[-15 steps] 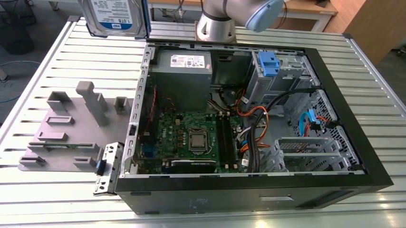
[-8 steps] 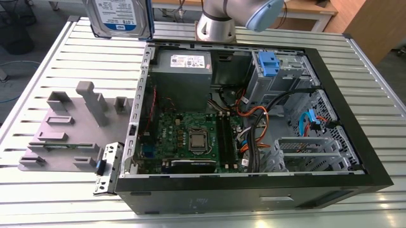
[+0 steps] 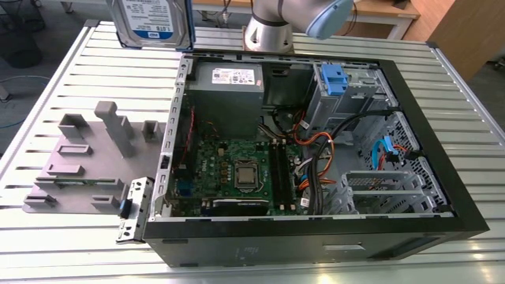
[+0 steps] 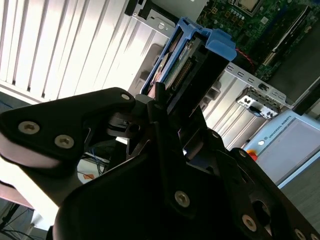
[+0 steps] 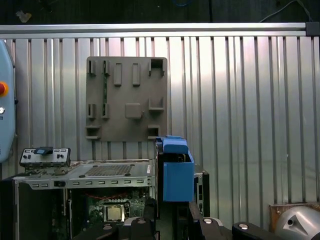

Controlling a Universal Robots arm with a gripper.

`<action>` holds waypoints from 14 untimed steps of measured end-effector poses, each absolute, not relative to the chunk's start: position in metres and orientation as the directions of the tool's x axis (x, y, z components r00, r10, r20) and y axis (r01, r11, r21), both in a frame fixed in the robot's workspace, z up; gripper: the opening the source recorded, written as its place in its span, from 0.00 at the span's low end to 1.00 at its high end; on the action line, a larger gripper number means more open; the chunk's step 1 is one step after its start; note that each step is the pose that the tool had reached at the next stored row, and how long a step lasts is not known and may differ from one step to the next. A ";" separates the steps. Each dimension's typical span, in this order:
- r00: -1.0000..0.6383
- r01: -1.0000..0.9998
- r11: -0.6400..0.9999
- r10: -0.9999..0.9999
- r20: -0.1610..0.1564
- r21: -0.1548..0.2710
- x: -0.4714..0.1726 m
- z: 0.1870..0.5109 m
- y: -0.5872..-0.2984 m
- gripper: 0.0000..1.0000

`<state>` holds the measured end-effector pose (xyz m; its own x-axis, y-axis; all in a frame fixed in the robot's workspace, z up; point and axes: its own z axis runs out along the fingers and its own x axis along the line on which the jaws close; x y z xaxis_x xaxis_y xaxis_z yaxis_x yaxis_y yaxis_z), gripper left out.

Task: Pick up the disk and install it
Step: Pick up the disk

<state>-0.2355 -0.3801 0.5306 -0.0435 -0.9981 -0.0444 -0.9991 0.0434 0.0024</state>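
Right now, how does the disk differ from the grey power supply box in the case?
The disk is up in the air outside the computer case, clamped in the gripper; the power supply box sits mounted inside it. The disk is a thin slab in a blue carrier bracket; the power supply box is a bulkier plain grey block. The disk's label is white and blue, the box's white. Both are rectangular, metal-grey and labelled.

Ribbed metal table, glare on slats; wooden cabinet behind, exterior view's right; grey floor alongside.
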 end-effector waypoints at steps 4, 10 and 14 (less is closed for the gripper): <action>-0.043 -0.999 0.043 -0.998 -0.044 0.002 -0.234 0.530 -0.380 0.35; -0.043 -0.999 0.043 -0.998 -0.044 0.002 -0.227 0.527 -0.380 0.35; -0.043 -0.999 0.043 -0.998 -0.044 0.003 -0.219 0.525 -0.379 0.35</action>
